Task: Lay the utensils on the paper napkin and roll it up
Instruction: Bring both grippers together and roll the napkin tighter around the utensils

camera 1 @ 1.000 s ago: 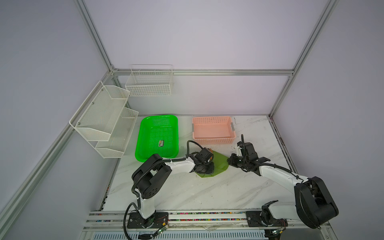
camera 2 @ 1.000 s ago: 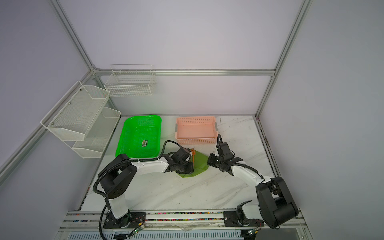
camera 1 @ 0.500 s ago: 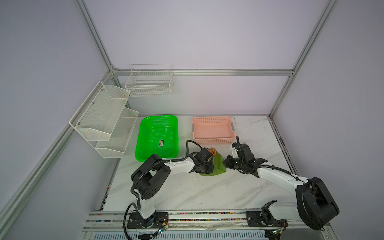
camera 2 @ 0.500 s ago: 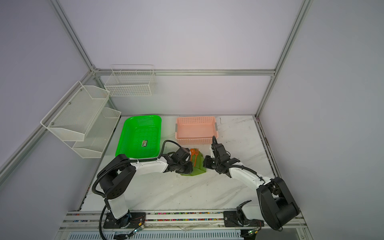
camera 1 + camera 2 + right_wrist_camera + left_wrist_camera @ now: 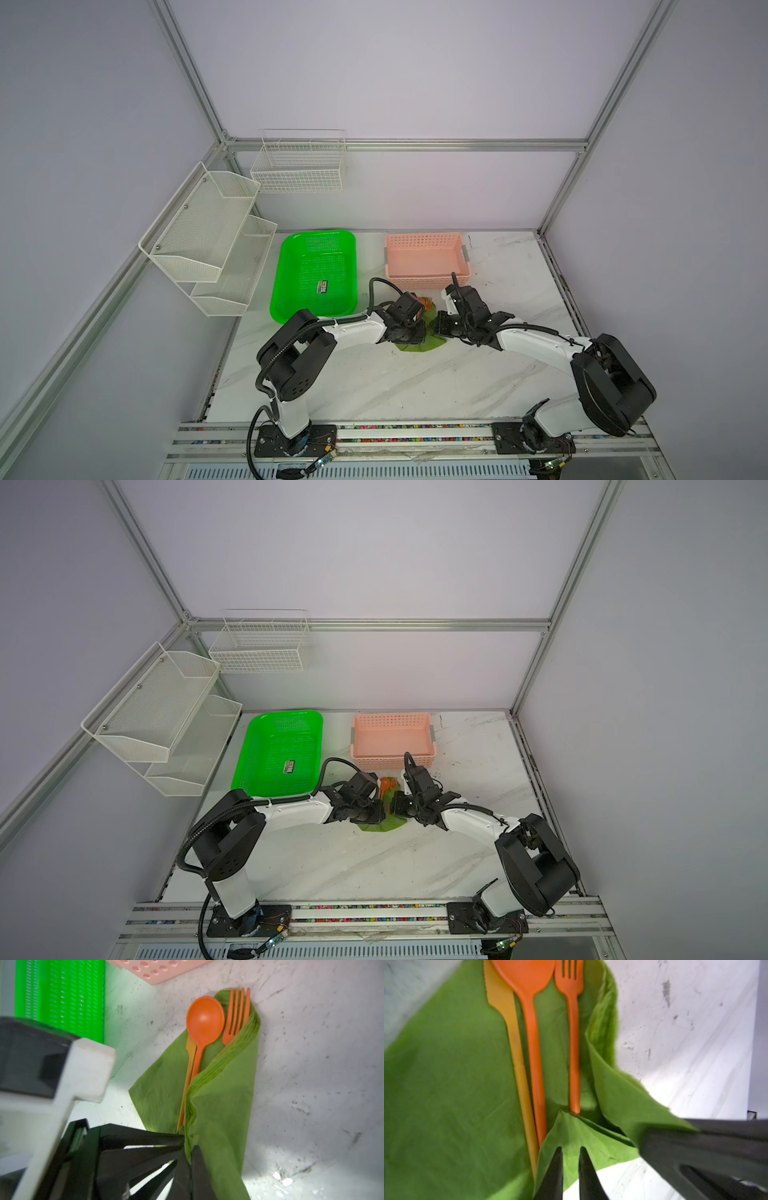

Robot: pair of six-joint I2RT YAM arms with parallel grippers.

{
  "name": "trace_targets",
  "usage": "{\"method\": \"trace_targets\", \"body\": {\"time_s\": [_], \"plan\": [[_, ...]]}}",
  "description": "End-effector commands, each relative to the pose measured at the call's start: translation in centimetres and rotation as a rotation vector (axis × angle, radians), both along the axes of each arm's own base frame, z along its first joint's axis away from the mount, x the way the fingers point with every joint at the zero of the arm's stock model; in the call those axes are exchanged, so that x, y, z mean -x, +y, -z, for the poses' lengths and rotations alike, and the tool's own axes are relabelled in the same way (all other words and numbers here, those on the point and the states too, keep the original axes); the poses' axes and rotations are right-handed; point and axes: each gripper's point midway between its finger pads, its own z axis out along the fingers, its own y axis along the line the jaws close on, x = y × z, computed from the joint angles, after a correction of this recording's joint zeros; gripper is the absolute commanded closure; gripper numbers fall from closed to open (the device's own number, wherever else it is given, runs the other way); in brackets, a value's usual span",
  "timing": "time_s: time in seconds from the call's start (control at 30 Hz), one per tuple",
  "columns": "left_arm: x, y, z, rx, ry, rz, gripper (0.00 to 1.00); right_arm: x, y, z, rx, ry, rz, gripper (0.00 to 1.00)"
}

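My left gripper point(image 5: 570, 1149) is pinched together on a raised flap at the near end of the paper napkin point(image 5: 446, 1095), thin green paper showing in the narrow gap between its tips. My right gripper point(image 5: 188, 1151) is closed tight on the folded edge of the napkin's other side, which it has drawn up and partly over the utensils point(image 5: 386, 785). The napkin lies on the desk point(image 5: 415, 386) just in front of the pink basket point(image 5: 426, 257), between my two wrists, with the green tray point(image 5: 62, 997) off to my left. The three pieces lie parallel on it with their long axes running from front to back, heads towards the basket and handles towards me. The knife point(image 5: 190, 1059) is on my left, pressed against the spoon point(image 5: 204, 1020) and partly under its handle; the fork point(image 5: 236, 1020) is on my right. The spoon bowl and the fork tines lie at the napkin's far end, and the raised fold covers the fork's handle in the right wrist view.
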Motion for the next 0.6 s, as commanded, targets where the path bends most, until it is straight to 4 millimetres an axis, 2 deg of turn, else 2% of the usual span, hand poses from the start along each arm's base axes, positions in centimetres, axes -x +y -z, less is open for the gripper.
{"method": "trace_targets", "body": {"time_s": [0.0,0.13,0.33,0.57], "plan": [[-1.0,0.6,-2.4,0.075,-0.053,-0.004,0.83,-1.3,0.8,-1.4,-0.025,-0.035,0.022,0.97],[-1.4,2.0,-2.0,0.074,-0.047,-0.027,0.83,-1.7,1.1,-1.6,-0.034,-0.038,0.025,0.97],[-1.2,2.0,-1.6,0.071,-0.036,-0.017,0.83,-2.1,1.8,-1.6,-0.050,-0.030,0.022,0.97],[-1.5,3.4,-0.9,0.061,-0.031,-0.061,0.84,-2.2,3.4,-1.6,-0.061,-0.031,-0.005,0.96]]}}
